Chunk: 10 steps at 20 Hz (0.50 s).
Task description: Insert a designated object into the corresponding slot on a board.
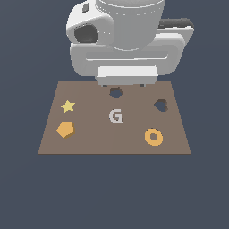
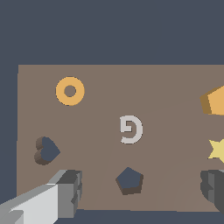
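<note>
In the exterior view the board (image 1: 114, 134) lies flat, with the arm (image 1: 125, 40) looming over its far edge. The pentagon (image 1: 65, 129) rests on the board near the view's left edge, toward the near side, with the star (image 1: 67, 106) just beyond it. The slot (image 1: 116, 92) sits at the far middle, just below the arm's grey wrist body. A pale G (image 1: 116, 116) marks the centre, the heart hole (image 1: 161, 105) is on the view's right, and the ring (image 1: 153, 137) lies nearer on that side. The fingers are probably hidden behind the wrist body here.

In the wrist view the gripper (image 2: 142, 192) hangs above the board with its jaws wide apart and nothing between them; the slot (image 2: 129, 180) lies between the two fingers (image 2: 65, 190). The pentagon (image 2: 214, 100) is cut off at the frame's edge, well apart from the gripper.
</note>
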Motion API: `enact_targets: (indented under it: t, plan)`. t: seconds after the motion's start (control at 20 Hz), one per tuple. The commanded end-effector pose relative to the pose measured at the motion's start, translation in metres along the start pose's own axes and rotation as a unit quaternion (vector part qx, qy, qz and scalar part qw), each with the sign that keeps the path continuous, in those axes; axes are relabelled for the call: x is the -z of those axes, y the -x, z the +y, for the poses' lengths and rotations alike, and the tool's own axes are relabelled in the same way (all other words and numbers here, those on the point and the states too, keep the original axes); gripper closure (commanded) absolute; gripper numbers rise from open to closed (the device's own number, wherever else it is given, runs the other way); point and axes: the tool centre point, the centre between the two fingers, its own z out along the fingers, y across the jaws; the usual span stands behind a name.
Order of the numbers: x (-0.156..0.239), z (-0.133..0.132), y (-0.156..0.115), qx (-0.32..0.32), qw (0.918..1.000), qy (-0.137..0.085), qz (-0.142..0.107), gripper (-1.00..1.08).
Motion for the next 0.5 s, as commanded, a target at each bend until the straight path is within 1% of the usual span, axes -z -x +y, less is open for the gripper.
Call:
enact_targets:
  t: [0.0,0.45]
  plan:
    - [0.0000,0.0000,0.0000,0.000,1.0000,0.000,0.000,-0.92]
    - [-0.0061,0.0092,0.0012,0.020,0.9998,0.000,0.000,-0.92]
